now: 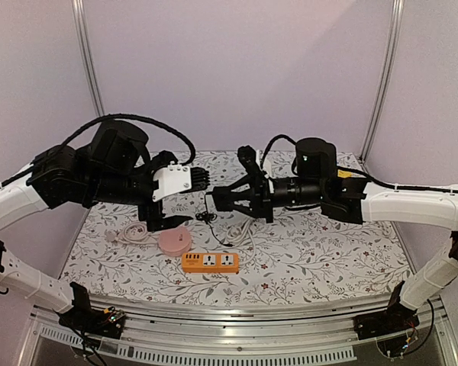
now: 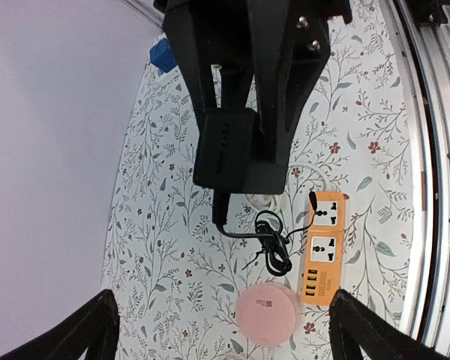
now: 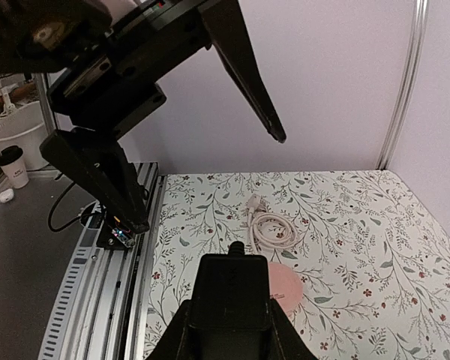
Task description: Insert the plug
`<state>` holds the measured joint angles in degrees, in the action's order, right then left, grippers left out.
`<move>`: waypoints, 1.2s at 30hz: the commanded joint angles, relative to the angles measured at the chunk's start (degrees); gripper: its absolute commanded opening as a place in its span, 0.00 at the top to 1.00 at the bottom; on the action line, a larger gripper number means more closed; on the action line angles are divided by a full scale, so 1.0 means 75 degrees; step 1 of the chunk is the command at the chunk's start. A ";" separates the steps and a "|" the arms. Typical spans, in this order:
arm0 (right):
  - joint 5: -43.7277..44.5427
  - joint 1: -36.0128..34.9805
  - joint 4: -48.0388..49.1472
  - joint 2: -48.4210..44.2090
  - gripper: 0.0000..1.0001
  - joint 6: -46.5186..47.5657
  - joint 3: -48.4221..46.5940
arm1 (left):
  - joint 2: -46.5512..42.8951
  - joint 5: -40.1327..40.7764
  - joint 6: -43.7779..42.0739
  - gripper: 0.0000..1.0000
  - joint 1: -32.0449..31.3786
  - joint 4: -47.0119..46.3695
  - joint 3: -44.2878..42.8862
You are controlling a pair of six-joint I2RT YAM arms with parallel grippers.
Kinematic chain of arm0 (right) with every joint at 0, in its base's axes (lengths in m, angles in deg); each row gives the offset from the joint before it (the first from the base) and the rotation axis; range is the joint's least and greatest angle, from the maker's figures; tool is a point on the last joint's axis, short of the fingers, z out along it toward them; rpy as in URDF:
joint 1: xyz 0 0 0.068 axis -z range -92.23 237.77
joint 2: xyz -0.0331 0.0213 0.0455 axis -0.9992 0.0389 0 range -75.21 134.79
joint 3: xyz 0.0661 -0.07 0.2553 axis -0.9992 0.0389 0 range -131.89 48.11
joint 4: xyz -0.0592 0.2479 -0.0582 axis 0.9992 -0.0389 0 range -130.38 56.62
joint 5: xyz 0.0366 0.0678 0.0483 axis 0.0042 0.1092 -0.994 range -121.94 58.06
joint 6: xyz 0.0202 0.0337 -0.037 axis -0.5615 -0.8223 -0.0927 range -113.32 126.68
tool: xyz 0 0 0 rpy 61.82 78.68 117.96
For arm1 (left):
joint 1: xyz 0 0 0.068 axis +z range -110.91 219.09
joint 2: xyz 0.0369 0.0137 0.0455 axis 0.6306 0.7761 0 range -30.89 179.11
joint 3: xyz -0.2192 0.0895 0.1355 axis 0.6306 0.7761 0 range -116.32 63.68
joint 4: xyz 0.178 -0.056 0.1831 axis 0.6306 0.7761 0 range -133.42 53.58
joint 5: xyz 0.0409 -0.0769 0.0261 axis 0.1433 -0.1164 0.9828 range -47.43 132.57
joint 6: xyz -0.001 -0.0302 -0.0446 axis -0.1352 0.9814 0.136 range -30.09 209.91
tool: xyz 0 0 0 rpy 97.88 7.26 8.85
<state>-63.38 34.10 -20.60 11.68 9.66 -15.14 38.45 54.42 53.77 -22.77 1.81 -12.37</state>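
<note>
The plug is a black adapter block [image 2: 229,150] with a thin black cord whose bundled loop [image 2: 274,244] hangs under it. My right gripper [image 3: 231,330] is shut on the plug [image 3: 232,289] and holds it in the air above the mat. My left gripper [image 2: 225,330] faces it from close by, open, with nothing between its fingers; in the top view it [image 1: 172,204] stands just left of the right gripper [image 1: 217,197]. The orange power strip [image 1: 210,261] lies flat on the mat below them, its two sockets [image 2: 324,229] facing up.
A pink round disc [image 1: 175,241] lies just left of the power strip. A coiled white cable [image 1: 130,232] lies further left. A small blue thing [image 2: 163,54] sits at the mat's far edge. Metal rails [image 1: 229,320] run along the near edge.
</note>
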 commanded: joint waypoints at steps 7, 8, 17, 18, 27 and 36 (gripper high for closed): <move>-0.0158 -0.0433 0.1006 -0.0239 1.00 0.2054 0.0432 | 0.0433 -0.2577 0.1657 0.07 0.0093 0.0769 -0.0857; -0.0099 -0.0513 0.1043 -0.0206 1.00 0.2099 0.0388 | 0.0424 -0.2605 0.1655 0.09 0.0093 0.0709 -0.0793; 0.0014 -0.0697 0.1124 -0.0101 1.00 0.2280 0.0324 | 0.0205 -0.2277 0.0953 0.31 0.0080 -0.0581 -0.0145; 0.0009 -0.0710 0.1126 -0.0101 1.00 0.2275 0.0325 | 0.0237 -0.2286 0.0921 0.32 0.0081 -0.0585 -0.0159; -0.0138 -0.0757 0.1127 -0.0148 1.00 0.2321 0.0343 | 0.0368 -0.2481 0.0947 0.60 0.0081 -0.0581 -0.0137; -0.0080 -0.0796 0.1142 -0.0270 0.96 0.2285 0.0352 | 0.0339 -0.2440 0.0905 1.00 0.0081 -0.0540 -0.0137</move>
<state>-64.02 28.81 -13.89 10.39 27.04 -12.08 40.61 36.52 60.66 -22.33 -1.80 -13.73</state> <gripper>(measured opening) 0.248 0.167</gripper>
